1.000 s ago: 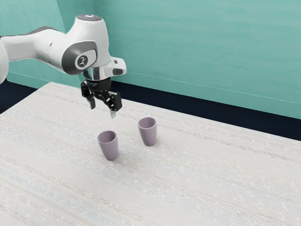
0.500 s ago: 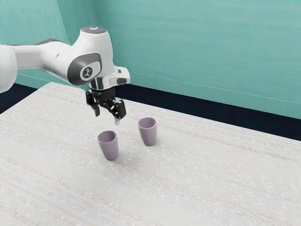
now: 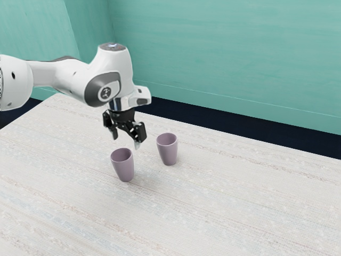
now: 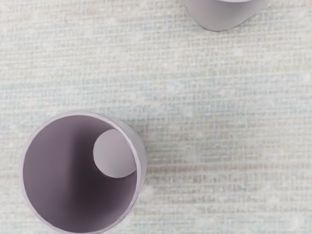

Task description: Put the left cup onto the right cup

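Black and two-fingered, the tool [image 3: 126, 136] hangs from the white arm [image 3: 58, 80], which reaches in from the exterior view's left. It is released: the fingers stand spread and point down, with nothing between them.

Just beneath it stands the left cup [image 3: 122, 164], a mauve tumbler on the pale counter [image 3: 240, 202]. It is upright, with its mouth open toward the tool and its long axis vertical. The fingertips are close above the rim but clear of it. They seem to sit a shade toward the exterior view's right of the cup's centre, though the angle makes that hard to fix. In the wrist view the camera looks almost straight down into the left cup [image 4: 80, 170], so its round floor shows inside the wall.

Further toward the exterior view's right, and a little farther back on the counter, stands the right cup [image 3: 167, 148]. It is the same colour, also upright, and apart from the first, with bare counter between them. In the wrist view only the near side of the right cup [image 4: 224, 12] shows, beyond the left one.

The coming move probably turns on this vertical line-up. The cup lies straight below the tool, so a short descent should bring the fingers astride its wall or rim, and a small sideways correction may be needed first. The grasp is not yet made, and the stacking has not begun.
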`<state>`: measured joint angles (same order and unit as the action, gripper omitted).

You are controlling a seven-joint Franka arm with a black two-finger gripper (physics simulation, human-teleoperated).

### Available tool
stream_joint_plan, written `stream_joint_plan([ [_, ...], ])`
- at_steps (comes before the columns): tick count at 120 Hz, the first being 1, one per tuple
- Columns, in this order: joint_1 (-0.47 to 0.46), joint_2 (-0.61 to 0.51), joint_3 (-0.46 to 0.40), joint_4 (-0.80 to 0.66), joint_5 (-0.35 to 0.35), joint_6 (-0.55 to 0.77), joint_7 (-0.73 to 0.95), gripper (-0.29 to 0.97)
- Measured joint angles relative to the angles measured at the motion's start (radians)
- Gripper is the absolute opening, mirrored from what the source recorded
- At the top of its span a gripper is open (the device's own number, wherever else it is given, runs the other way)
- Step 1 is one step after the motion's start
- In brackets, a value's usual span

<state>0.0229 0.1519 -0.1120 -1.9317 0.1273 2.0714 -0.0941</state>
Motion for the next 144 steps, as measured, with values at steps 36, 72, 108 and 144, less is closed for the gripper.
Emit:
stream_joint_plan([
  [36, 0.003, 0.038, 0.003, 0.000, 0.002, 0.040, 0.008, 0.68],
  [72, 0.003, 0.059, 0.005, 0.000, 0.007, 0.066, 0.014, 0.68],
  [108, 0.005, 0.083, 0.007, 0.000, 0.011, 0.083, 0.017, 0.68],
  [144, 0.008, 0.094, 0.006, -0.024, 0.012, 0.110, 0.017, 0.68],
])
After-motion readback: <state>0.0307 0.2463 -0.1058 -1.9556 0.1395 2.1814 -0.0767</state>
